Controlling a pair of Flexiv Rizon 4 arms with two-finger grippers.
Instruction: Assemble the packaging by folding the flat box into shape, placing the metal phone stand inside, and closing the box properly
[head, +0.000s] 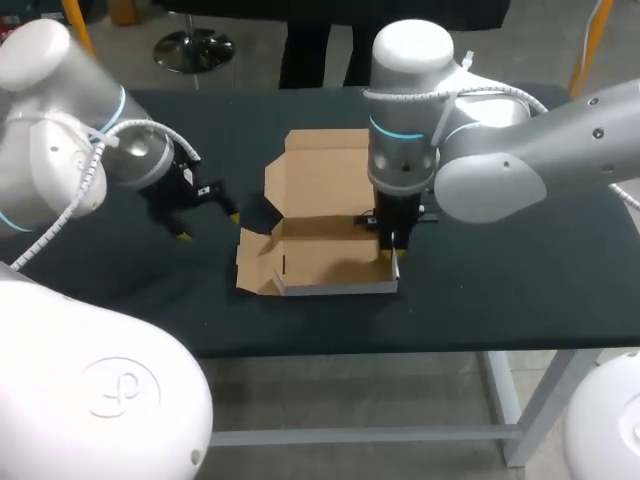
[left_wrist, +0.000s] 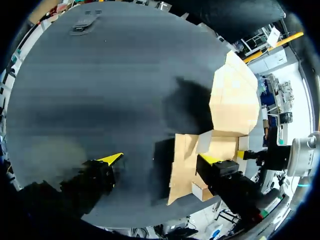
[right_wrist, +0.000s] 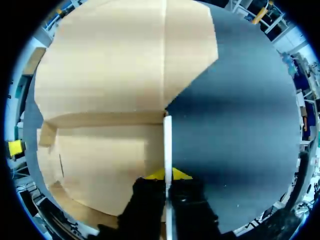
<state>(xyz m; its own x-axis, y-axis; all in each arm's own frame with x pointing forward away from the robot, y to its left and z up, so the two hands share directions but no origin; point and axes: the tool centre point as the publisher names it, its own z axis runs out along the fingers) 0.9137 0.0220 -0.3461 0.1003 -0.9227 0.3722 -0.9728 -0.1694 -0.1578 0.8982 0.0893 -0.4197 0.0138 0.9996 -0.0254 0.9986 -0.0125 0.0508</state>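
Right pincer (head: 392, 250), hanging straight down at centre frame, pinches the right wall of the half-folded box (head: 320, 180); left pincer (head: 209, 225) hovers spread wide, centre-left above the surface (head: 520, 280).

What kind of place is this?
Probably a robotics lab or test bench: a left gripper and a right gripper on white arms hang over a dark table, the right one pinching a wall of a half-folded cardboard box.

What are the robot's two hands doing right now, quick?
Left gripper: open, holding nothing.
Right gripper: closed on the side wall of the cardboard box.
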